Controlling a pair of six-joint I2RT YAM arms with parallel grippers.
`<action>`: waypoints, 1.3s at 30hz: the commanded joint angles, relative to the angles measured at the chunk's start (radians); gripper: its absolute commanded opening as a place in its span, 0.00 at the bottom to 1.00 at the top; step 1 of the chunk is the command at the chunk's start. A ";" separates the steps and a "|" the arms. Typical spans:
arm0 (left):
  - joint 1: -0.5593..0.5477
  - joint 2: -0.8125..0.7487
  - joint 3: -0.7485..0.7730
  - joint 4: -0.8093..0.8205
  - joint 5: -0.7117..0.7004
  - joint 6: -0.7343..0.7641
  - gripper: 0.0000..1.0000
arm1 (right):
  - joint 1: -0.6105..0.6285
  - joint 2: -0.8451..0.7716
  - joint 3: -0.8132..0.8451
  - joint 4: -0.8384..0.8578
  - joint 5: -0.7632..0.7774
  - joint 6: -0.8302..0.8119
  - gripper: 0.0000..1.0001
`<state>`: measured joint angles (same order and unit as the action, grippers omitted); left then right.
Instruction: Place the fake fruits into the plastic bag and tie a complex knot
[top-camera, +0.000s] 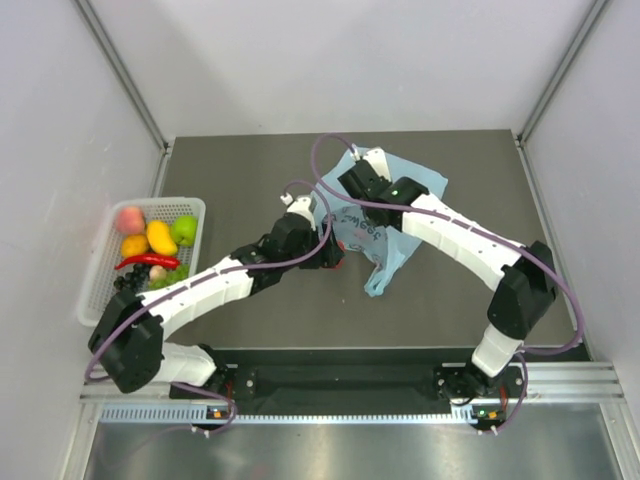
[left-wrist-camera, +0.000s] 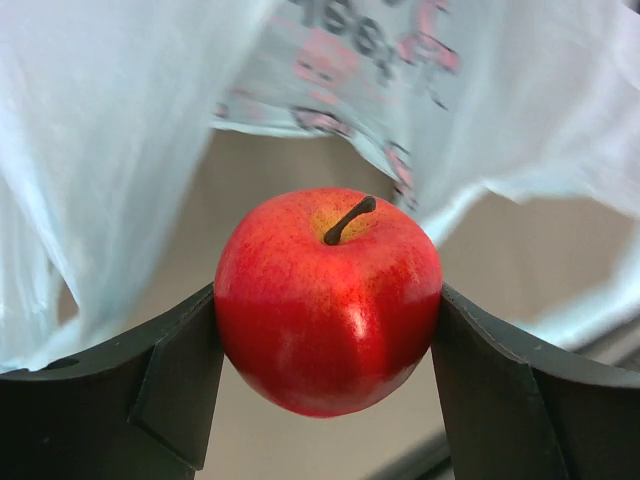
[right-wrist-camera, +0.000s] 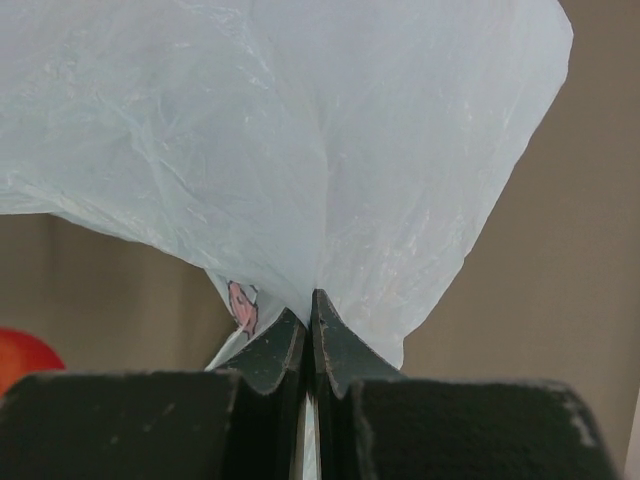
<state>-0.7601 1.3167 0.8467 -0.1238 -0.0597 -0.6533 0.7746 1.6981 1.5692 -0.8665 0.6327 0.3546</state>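
While a glossy red plastic apple (left-wrist-camera: 328, 300) with a short dark stem is held between the two dark fingers of the left gripper (left-wrist-camera: 328, 345), which stand wide around its rounded sides, a fold of the thin, translucent light-blue plastic bag (right-wrist-camera: 300, 150) is pinched in the right gripper (right-wrist-camera: 311, 340), whose jaws are pressed fully together on the film. Seen from above, the bag is spread near the middle of the dark grey table (top-camera: 450, 300) and is gripped near its middle, and the apple is held just beside its near-left side. The other fake fruits (top-camera: 155, 240) are seen lying in a white mesh basket (top-camera: 97, 270) at the table's left edge, well apart from the bag. From the left wrist, printed film is seen hanging above and ahead of the apple, with a gap beneath it; whether that gap is the bag's mouth cannot be told. Several failures are judged possible. If the gap is only a fold, the apple would be pushed against the outside and dropped onto the table, where it could roll away. The smooth, rounded fruit could be squeezed out of the fingers. The thin film could be pulled from the pinch, or torn, if it is dragged by the entering apple.
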 joint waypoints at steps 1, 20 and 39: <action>0.036 0.048 0.067 0.046 -0.131 0.040 0.00 | 0.037 -0.038 0.012 -0.022 0.002 0.043 0.00; 0.219 0.288 0.273 0.190 0.256 0.047 0.00 | 0.084 -0.068 0.020 -0.014 -0.017 0.119 0.00; 0.107 0.596 0.322 0.481 0.204 -0.163 0.00 | 0.074 -0.126 -0.064 0.176 -0.125 0.244 0.00</action>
<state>-0.6456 1.8713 1.1156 0.2222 0.1486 -0.7609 0.8406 1.6302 1.5154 -0.7708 0.5243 0.5613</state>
